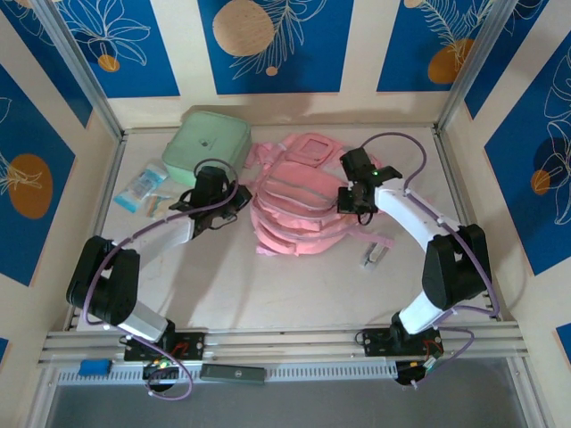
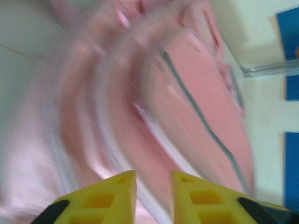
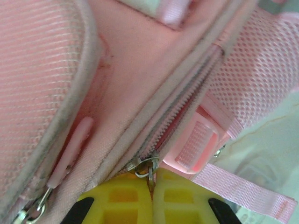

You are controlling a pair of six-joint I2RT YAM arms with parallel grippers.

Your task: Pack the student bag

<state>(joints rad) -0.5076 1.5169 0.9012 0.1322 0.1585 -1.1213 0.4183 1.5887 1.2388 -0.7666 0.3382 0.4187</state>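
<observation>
On the left of the table, the left arm lies low, its elbow folded back near its base and its forearm reaching away, so that the left gripper sits just beside the left edge of the bag, with the green case beyond it. In its blurred wrist view we see its yellow fingers a little apart with nothing between them, and pink fabric ahead. The bag lies flat in the middle of the table, toward the far side. We judge it soft, light and limp: pinched anywhere on a panel, the cloth would likely bunch and drag instead of lifting as one piece, and the opaque pink fronts look textured. The firm small parts are the better holds, namely the zip pulls, the straps and the top loop. On the right, the right arm rises from its base, bends at a high elbow and slopes down to the bag's right side, where the right gripper meets it. Up close, its jaws are pressed together on a metal zip pull, with a pink buckle just beside it.
</observation>
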